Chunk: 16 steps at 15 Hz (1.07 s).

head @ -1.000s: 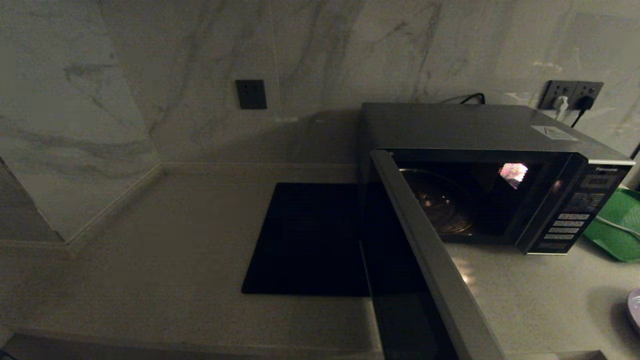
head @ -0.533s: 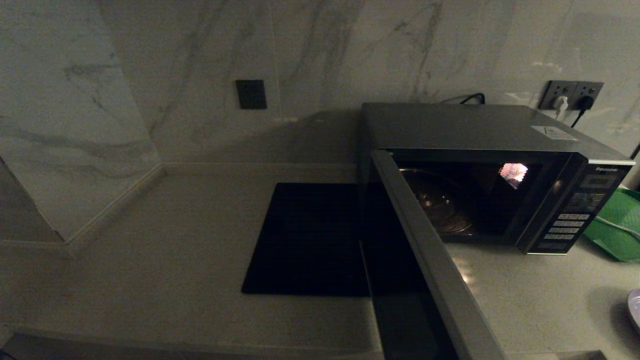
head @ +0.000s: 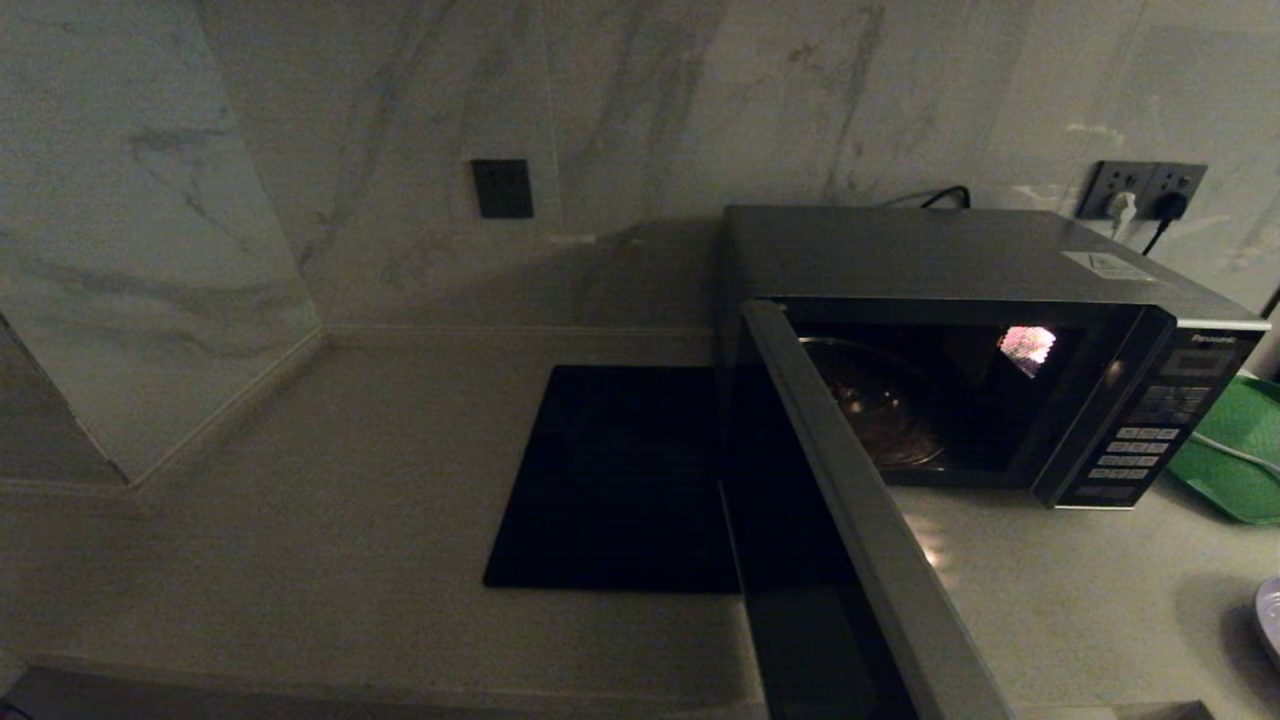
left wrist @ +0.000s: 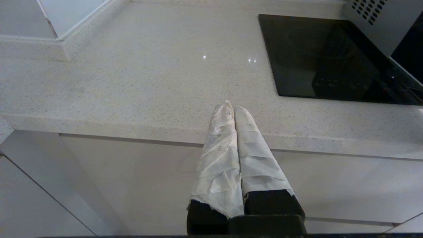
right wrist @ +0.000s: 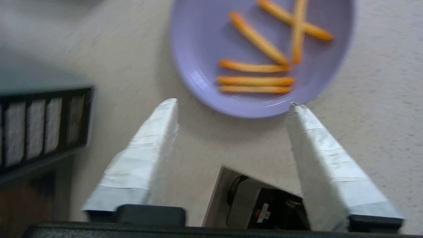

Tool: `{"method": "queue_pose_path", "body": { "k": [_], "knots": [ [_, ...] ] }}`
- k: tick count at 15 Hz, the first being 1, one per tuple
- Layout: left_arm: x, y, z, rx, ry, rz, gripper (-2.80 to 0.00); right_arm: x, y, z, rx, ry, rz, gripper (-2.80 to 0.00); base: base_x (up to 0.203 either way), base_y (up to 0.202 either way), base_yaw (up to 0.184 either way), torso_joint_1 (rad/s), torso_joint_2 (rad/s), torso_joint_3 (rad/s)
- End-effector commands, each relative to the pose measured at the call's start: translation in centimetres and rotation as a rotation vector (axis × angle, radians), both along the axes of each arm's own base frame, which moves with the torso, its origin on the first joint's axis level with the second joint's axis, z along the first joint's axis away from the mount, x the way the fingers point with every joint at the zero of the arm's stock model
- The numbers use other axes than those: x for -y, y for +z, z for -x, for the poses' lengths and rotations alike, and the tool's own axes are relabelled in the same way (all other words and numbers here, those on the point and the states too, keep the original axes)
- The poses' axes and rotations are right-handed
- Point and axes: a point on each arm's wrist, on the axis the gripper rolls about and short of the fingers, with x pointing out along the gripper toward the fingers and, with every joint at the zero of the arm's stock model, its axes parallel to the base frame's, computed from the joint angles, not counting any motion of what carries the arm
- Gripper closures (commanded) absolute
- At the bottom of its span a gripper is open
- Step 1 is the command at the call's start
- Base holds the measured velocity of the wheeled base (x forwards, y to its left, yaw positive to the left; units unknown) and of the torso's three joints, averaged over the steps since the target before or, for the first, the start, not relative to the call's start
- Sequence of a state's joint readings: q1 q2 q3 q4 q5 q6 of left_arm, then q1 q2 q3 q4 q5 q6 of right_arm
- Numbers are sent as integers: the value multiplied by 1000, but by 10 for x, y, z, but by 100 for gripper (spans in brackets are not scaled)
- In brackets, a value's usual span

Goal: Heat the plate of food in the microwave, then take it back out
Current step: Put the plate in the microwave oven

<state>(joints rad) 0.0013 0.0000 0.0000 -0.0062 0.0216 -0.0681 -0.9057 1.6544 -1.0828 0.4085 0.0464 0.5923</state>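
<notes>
The microwave (head: 960, 260) stands at the back right of the counter with its door (head: 860, 540) swung wide open toward me and its lit cavity holding only the glass turntable. The plate of food (right wrist: 261, 53), lilac with several orange sticks, lies on the counter; only its rim (head: 1270, 620) shows at the right edge of the head view. My right gripper (right wrist: 233, 105) hovers open just short of the plate's near rim, nothing between its fingers. My left gripper (left wrist: 231, 107) is shut and empty, held at the counter's front edge, left of the black slab.
A flat black square slab (head: 620, 480) lies left of the microwave, partly behind the open door. A green tray (head: 1235, 450) with a white cord sits right of the microwave. Wall sockets (head: 1145, 190) are behind it. The counter's front edge (left wrist: 132, 129) runs below the left gripper.
</notes>
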Motion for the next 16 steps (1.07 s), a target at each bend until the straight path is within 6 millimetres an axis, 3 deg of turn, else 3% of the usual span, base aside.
{"method": "queue_pose_path", "body": {
  "k": [1,6,11,16],
  "knots": [
    [0,0,0,0,2,1,0,18,-17,3,-36,-59,-52,-280,0,0,0,0,0,0],
    [0,0,0,0,3,1,0,45,-42,20,-108,-177,-110,-280,0,0,0,0,0,0],
    [0,0,0,0,1,1,0,59,-53,47,-134,-272,-142,-280,0,0,0,0,0,0],
    [0,0,0,0,1,1,0,66,-82,45,-195,-254,-221,-280,0,0,0,0,0,0]
  ]
}}
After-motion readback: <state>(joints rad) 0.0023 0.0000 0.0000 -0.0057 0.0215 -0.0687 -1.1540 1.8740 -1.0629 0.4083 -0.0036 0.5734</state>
